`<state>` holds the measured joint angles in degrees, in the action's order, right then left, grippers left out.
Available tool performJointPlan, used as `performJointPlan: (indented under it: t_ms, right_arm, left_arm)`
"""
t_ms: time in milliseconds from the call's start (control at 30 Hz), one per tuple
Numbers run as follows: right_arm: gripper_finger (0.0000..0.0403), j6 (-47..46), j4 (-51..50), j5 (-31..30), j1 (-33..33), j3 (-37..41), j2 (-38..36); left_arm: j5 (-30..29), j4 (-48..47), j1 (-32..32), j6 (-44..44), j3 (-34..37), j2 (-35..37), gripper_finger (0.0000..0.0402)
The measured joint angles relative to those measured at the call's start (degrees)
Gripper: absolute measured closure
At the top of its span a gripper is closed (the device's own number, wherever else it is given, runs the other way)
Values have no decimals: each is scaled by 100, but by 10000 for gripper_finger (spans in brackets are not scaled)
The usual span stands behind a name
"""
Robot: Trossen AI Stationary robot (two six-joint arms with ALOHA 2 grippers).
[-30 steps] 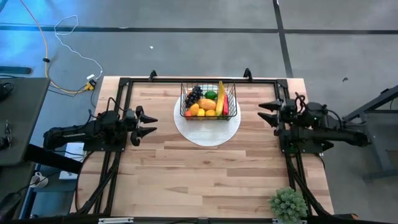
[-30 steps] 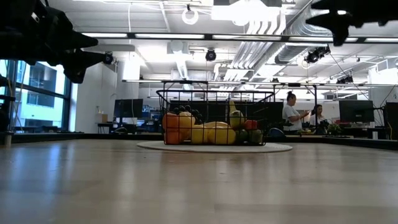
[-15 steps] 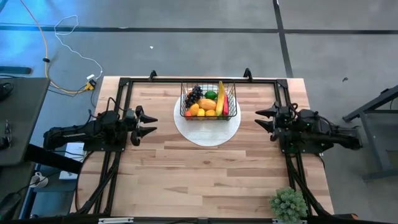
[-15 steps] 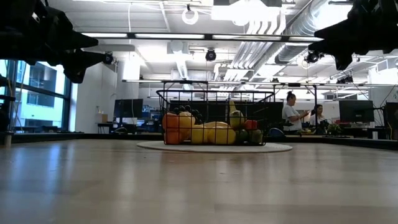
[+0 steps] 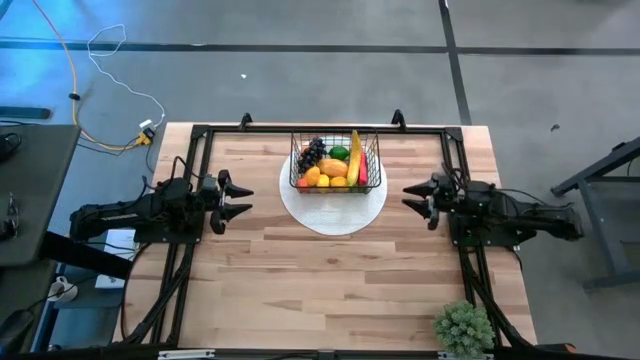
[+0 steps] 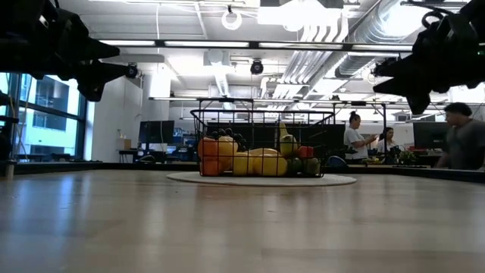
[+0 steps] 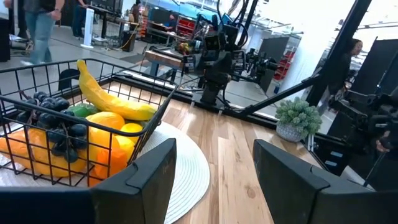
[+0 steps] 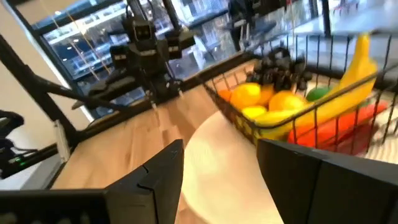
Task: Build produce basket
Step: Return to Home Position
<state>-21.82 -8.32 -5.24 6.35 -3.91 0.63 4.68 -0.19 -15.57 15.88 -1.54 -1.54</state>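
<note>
Right gripper [image 5: 416, 203] has slid inward over the bench [image 5: 330, 290] in the last second and hangs lower in the low view. Its fingers are partly open and hold nothing. Left gripper [image 5: 243, 201] has not moved: it waits left of the plate [image 5: 335, 218], fingers likewise apart and empty. Between the two, the basket [image 5: 335, 133] sits on the plate, filled with produce [image 5: 334, 168].
</note>
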Motion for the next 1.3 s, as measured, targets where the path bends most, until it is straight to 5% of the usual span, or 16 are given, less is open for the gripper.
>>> performJointPlan:
  t_ms: [1300]
  right_arm:
    - [217,-518,-85,134,-1,-15,67]
  left_arm:
    - [1,0,0,0,-2,0,200]
